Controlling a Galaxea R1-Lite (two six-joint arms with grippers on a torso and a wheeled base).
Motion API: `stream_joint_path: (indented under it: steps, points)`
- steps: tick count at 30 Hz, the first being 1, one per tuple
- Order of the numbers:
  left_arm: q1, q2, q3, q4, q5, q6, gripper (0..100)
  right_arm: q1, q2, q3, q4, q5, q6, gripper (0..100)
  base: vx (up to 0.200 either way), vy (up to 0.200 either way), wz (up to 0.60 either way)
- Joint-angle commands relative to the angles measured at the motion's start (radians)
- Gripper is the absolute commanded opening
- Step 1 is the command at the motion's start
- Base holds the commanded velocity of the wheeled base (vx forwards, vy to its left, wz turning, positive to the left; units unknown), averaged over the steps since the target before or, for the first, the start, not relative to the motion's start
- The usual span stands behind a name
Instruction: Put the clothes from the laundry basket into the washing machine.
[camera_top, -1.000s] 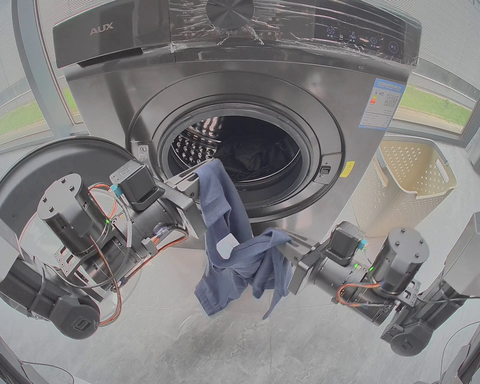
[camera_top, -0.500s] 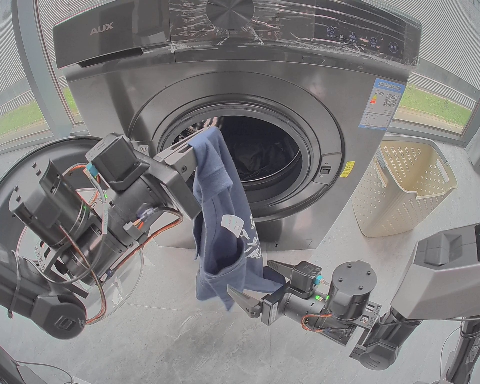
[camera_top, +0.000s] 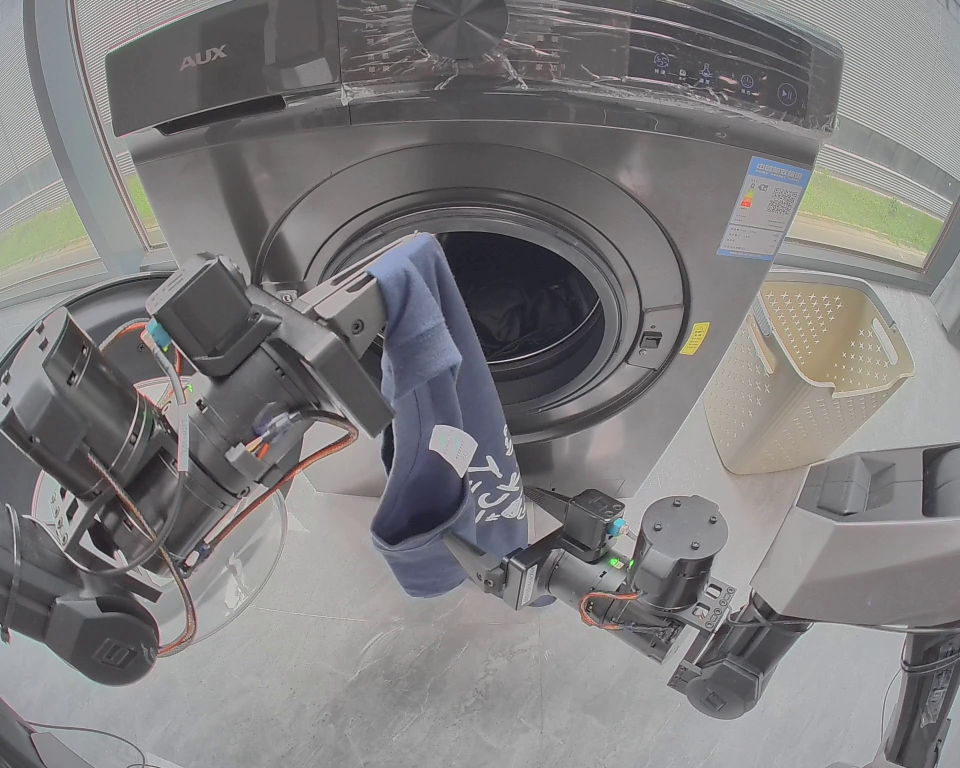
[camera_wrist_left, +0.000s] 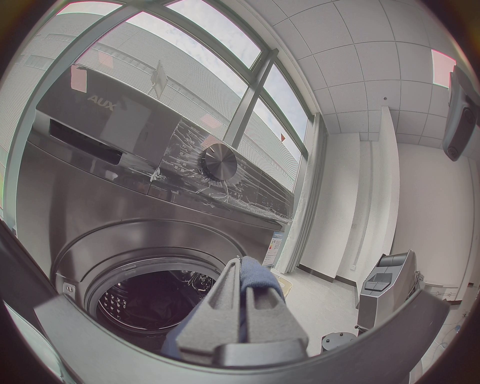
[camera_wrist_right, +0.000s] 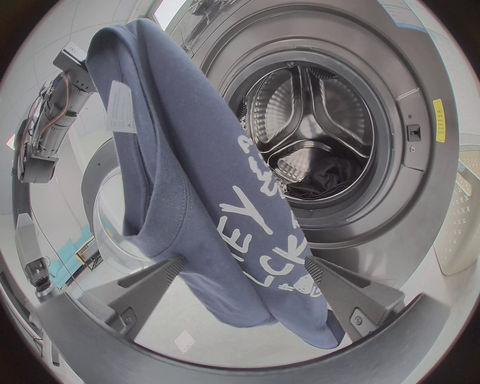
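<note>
A navy T-shirt (camera_top: 440, 400) with white print hangs from my left gripper (camera_top: 400, 250), which is shut on its top edge just in front of the washing machine's open drum (camera_top: 520, 300). In the left wrist view the shut fingers (camera_wrist_left: 225, 295) pinch the blue cloth (camera_wrist_left: 256, 274). My right gripper (camera_top: 505, 530) is open low down by the shirt's hem. In the right wrist view the shirt (camera_wrist_right: 215, 165) hangs between its spread fingers (camera_wrist_right: 150, 285). Dark clothes (camera_wrist_right: 325, 180) lie inside the drum. The cream laundry basket (camera_top: 810, 370) stands right of the machine.
The machine's round door (camera_top: 90, 320) stands swung open on the left, behind my left arm. Grey floor (camera_top: 400, 680) stretches in front of the machine. Windows run along the wall behind it.
My right gripper let go of the shirt, dropped low and now sits open around its hem. My left gripper lifted the shirt a little higher and to the left.
</note>
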Motion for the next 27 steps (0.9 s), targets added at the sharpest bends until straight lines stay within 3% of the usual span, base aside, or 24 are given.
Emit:
stream_joint_path:
  steps: [1, 11, 16, 17, 27]
  points:
    - [-0.002, -0.002, -0.001, -0.001, 0.000, 0.000, 0, 0.006, 0.024, -0.012, 0.000, 0.001, -0.001, 100, 0.000, 0.000, 0.00]
    - [-0.002, 0.004, -0.002, -0.005, 0.002, 0.000, 0, 0.032, 0.035, -0.010, 0.000, -0.001, -0.001, 100, 0.000, 0.000, 0.00]
    - [-0.003, -0.005, 0.001, -0.004, 0.000, 0.000, 0, 0.012, 0.084, -0.055, 0.000, -0.024, -0.004, 100, 0.000, 0.000, 0.00]
    - [-0.003, -0.010, 0.002, -0.004, 0.000, -0.002, 0, -0.010, 0.104, -0.092, 0.003, -0.045, -0.004, 100, 0.000, 0.000, 0.00]
    - [-0.020, -0.019, 0.005, -0.005, -0.001, -0.002, 0, -0.083, 0.135, -0.184, 0.023, -0.039, -0.007, 100, 0.000, 0.000, 0.00]
